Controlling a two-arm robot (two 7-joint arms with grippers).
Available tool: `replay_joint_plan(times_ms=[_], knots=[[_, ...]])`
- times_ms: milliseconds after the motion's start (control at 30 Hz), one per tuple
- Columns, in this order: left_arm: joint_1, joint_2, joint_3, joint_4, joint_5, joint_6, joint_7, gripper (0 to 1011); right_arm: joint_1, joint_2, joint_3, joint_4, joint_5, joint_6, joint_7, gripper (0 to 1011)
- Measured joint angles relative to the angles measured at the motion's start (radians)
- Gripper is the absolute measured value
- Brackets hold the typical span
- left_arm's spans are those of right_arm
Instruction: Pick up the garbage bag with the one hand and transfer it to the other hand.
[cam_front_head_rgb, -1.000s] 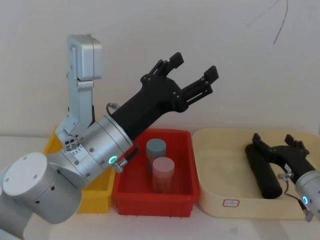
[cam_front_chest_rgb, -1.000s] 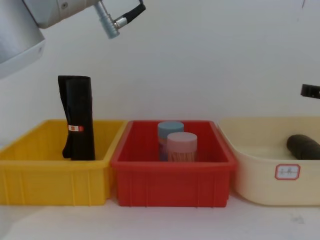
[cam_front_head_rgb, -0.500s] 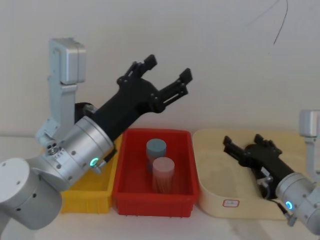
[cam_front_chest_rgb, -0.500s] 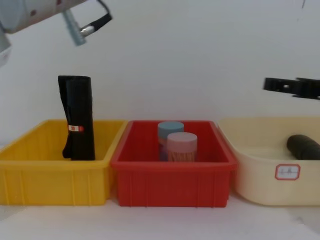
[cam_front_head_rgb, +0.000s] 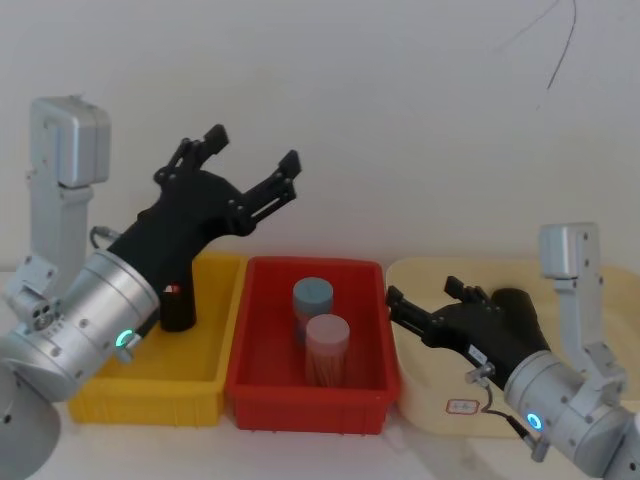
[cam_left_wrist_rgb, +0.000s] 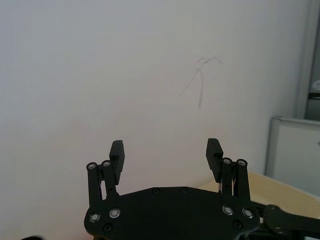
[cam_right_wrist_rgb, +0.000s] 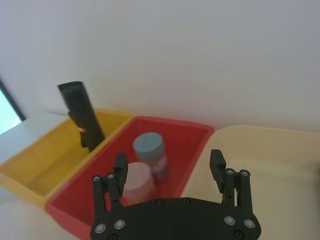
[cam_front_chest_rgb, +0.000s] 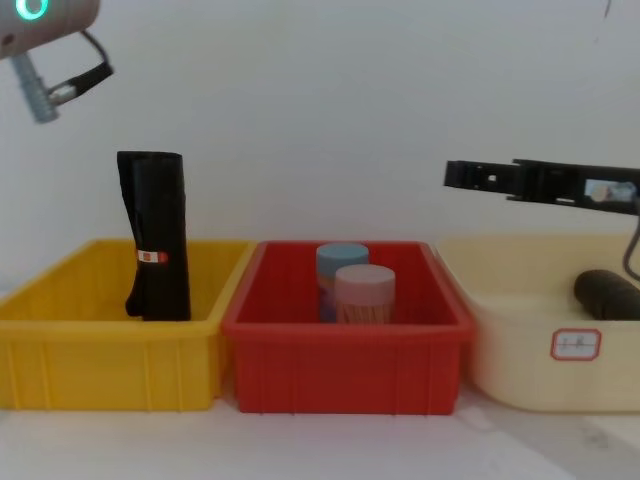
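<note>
White table (cam_front_chest_rgb: 300, 445) w/ plain white wall (cam_front_chest_rgb: 330, 100) behind; a thin dark line (cam_front_head_rgb: 560, 45) marks the wall at upper right of head view. Three bins in a row: yellow bin (cam_front_chest_rgb: 100, 350) lower left, red bin (cam_front_chest_rgb: 345, 365) ctr, cream bin (cam_front_chest_rgb: 520, 340) lower right. Garbage bag (cam_front_chest_rgb: 608, 294) stands in the yellow bin, left of chest view. Left gripper (cam_front_head_rgb: 252, 150) is raised at upper left, fingers apart, empty. Right gripper (cam_front_head_rgb: 425, 292) is at lower right, above the cream bin's left rim, fingers apart, clear of the bag.

Head cam looks down on the red bin (cam_front_head_rgb: 300, 405); chest cam's low, side-on to the same bin. Left wrist cam faces the wall (cam_left_wrist_rgb: 150, 75), right wrist's angled down toward that bin.
</note>
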Motion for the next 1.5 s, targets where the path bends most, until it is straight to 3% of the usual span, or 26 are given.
replay_joint_plan(times_ms=[633, 1133, 1500], knots=[[0.045, 0.038, -0.044, -0.027, 0.034, 0.013, 0.044, 1000, 0.045, 0.003, -0.090, 0.025, -0.013, -0.004, 0.045, 1001], [0.053, 0.046, -0.052, -0.032, 0.040, 0.016, 0.052, 1000, 0.109, 0.042, -0.201, 0.095, -0.086, -0.001, 0.091, 1002], [0.055, 0.048, -0.054, -0.033, 0.042, 0.017, 0.054, 1000, 0.141, 0.045, -0.230, 0.150, -0.100, -0.007, 0.110, 1001]])
